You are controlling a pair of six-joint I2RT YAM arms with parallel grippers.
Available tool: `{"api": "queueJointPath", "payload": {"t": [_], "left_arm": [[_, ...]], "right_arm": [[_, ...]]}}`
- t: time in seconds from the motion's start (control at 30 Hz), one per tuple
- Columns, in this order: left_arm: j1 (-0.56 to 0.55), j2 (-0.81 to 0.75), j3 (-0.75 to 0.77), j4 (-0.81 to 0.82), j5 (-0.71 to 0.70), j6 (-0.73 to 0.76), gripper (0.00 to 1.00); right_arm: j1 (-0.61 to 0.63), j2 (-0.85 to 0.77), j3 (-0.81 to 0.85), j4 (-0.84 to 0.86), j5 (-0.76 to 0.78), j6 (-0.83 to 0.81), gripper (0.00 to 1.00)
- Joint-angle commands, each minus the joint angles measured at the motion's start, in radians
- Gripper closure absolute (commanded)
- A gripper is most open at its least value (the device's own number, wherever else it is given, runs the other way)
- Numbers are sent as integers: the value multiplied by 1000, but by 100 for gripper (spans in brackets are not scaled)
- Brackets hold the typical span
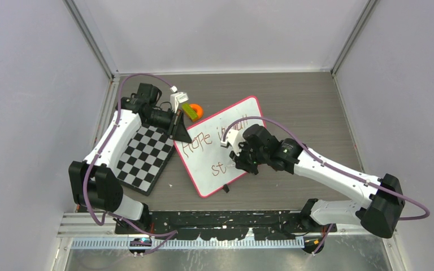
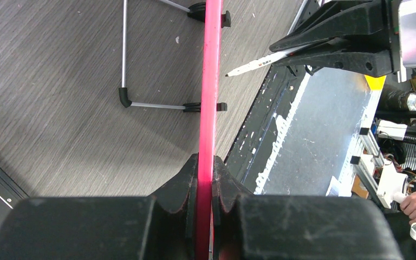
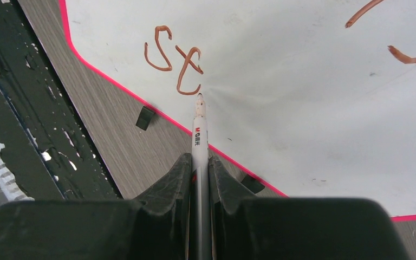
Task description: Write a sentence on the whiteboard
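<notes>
The whiteboard [image 1: 247, 114] lies tilted on the table, its pink rim [image 2: 211, 81] running edge-on through the left wrist view. My left gripper [image 1: 179, 132] is shut on the board's upper-left rim, the fingers [image 2: 181, 187] pinching it. The sentence [image 1: 203, 142] reads "Hope in small", with "st" [image 3: 173, 59] on a second line. My right gripper [image 3: 199, 165] is shut on a white marker [image 3: 199, 135]. The marker's tip [image 3: 199, 97] stands just right of the "t"; contact with the board is unclear.
A black-and-white checkerboard [image 1: 144, 155] lies left of the whiteboard, under the left arm. An orange and green object [image 1: 193, 110] sits by the board's far corner. A black clip foot [image 3: 145, 117] sticks out at the near edge. A black rail [image 1: 220, 217] borders the near side.
</notes>
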Motion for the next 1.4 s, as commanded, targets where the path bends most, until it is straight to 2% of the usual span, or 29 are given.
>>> {"api": "queueJointPath", "payload": {"t": [0.0,0.5,0.87,1.37], "left_arm": [[-1,-20,11,15,-27,2,100],[0,-11,19,12,-22,4,100],[0,-18,16,10,-24,8,100],[0,-14,7,10,-21,17,100]], "right_arm": [[-3,15,5,55,20,17,100],[-31,14,26,52,186,22,100],[-33,45,81,59,129,22,100],[-22,75,69,51,48,23,100]]}}
